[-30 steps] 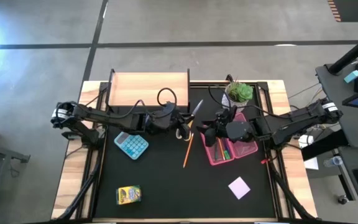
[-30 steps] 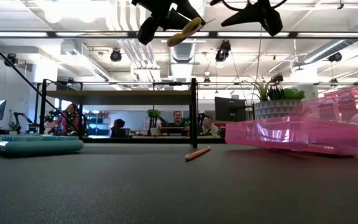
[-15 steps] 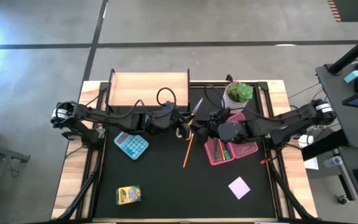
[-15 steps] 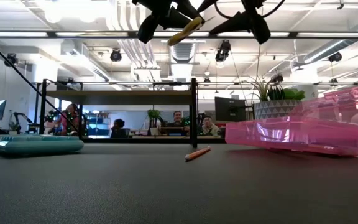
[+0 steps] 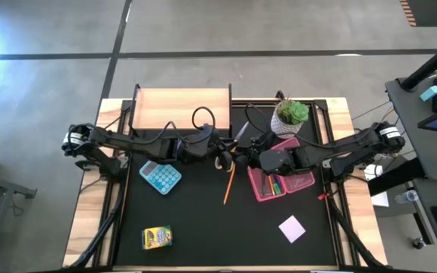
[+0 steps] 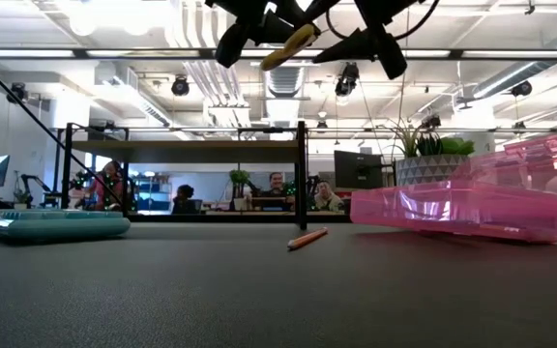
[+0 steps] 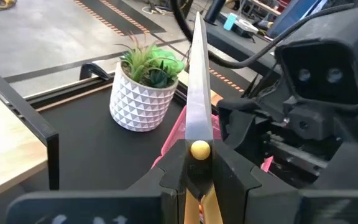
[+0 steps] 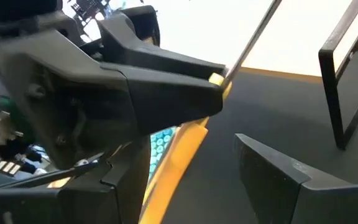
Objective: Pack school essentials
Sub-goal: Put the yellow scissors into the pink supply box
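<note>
Above the middle of the black table [image 5: 203, 243], the left gripper [image 5: 220, 147] is clamped on the yellow-handled scissors [image 7: 197, 118], held well off the surface. The right gripper [image 5: 243, 157] hangs just beside it, fingers apart, over the left edge of the pink case [image 5: 283, 182]. Only the left wrist view shows the scissors' closed blades pointing toward the potted plant [image 7: 146, 87]; the low view shows the one orange pencil [image 6: 307, 237] lying flat with open mat around it. The front half holds one crayon box [image 5: 156, 237] and one lilac note pad [image 5: 291, 227], well apart; one teal calculator [image 5: 160, 177] lies left.
</note>
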`<state>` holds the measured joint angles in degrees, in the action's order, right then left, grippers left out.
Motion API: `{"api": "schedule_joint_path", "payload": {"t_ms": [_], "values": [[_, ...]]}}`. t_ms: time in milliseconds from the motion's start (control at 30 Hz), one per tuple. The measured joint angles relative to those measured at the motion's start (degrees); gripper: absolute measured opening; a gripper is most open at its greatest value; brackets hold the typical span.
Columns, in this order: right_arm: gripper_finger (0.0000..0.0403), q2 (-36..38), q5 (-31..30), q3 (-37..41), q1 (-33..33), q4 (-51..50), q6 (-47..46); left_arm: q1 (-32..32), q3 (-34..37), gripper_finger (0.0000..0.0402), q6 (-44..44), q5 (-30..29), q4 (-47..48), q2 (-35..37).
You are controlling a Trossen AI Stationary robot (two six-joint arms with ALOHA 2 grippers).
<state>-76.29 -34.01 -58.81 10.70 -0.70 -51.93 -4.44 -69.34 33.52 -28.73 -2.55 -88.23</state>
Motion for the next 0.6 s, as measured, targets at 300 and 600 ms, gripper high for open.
{"api": "schedule_joint_path", "payload": {"t_ms": [300,600], "values": [[0.0154,-0.66,0.63,0.00,0.00,0.34,-0.06,-0.07,0.04,0.0038,-1.29,0.22,0.01,0.00],[0.0028,-0.45,0.47,0.07,-0.09,-0.20,0.64,-0.12,0.15,0.0037,-3.06,0.79,0.12,0.15]]}}
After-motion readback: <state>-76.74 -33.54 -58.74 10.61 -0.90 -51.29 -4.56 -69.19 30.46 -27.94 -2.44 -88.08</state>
